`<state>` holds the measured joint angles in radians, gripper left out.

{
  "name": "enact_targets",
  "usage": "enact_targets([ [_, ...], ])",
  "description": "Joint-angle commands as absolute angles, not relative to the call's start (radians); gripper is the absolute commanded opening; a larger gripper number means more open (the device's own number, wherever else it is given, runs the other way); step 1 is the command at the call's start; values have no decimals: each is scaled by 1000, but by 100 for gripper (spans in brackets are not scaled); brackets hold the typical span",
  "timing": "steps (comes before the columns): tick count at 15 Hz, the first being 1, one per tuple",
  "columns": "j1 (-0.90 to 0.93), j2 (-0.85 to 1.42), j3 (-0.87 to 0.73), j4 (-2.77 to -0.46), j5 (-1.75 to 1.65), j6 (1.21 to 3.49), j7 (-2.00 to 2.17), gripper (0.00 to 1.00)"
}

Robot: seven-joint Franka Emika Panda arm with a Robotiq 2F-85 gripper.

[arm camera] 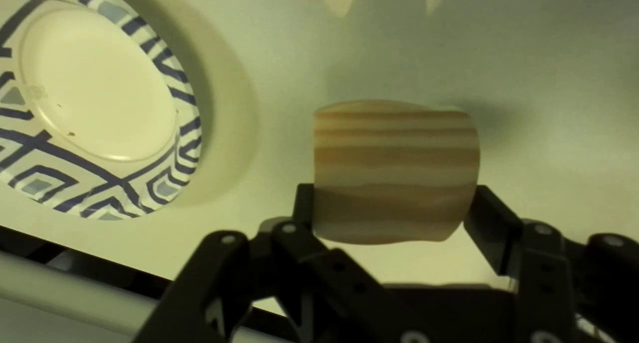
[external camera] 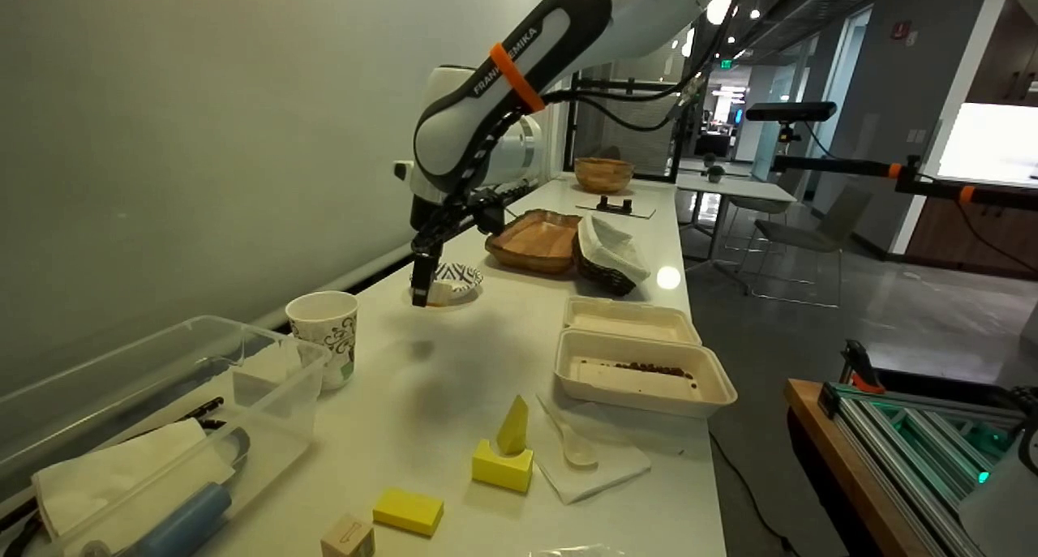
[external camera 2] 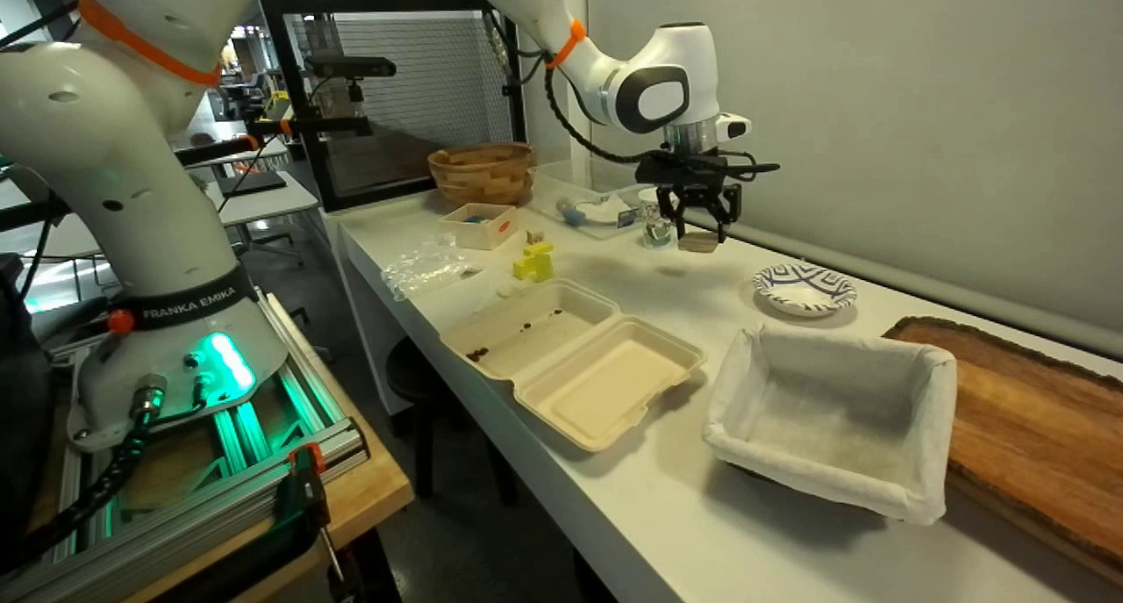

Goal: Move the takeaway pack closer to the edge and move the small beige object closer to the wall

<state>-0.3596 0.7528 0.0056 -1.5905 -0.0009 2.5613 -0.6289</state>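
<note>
While takeaway pack [external camera 2: 568, 348] lies open nr edge [external camera: 715, 496], pincer [arm camera: 394, 210] holds small beige obj. [arm camera: 397, 156] clamped abv countertop [external camera: 381, 443].

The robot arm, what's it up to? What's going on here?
The robot arm has a small striped block pinched in its end effector and holds it above the white counter, near a patterned dish. The block is not yet set down by the wall. The food box lies open at the counter's edge, with dark bits in it.
</note>
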Motion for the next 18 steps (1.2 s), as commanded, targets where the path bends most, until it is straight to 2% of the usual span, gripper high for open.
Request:
enact_targets([
  [1, -348, 877, 15, -1397, 9, 2477, -581, 51],
  [13, -388, 1112, 54, -1093, 65, 2431, -486, 51],
  [14, -389, 1119, 57, -1082, 65, 2429, -490, 82],
  [15, -387, 1124, 58, -1073, 62, 2421, -491, 95],
  [16, -384, 1127, 55, -1068, 57, 2413, -490, 100],
  [18, -380, 1114, 51, -1071, 53, 2385, -487, 100],
])
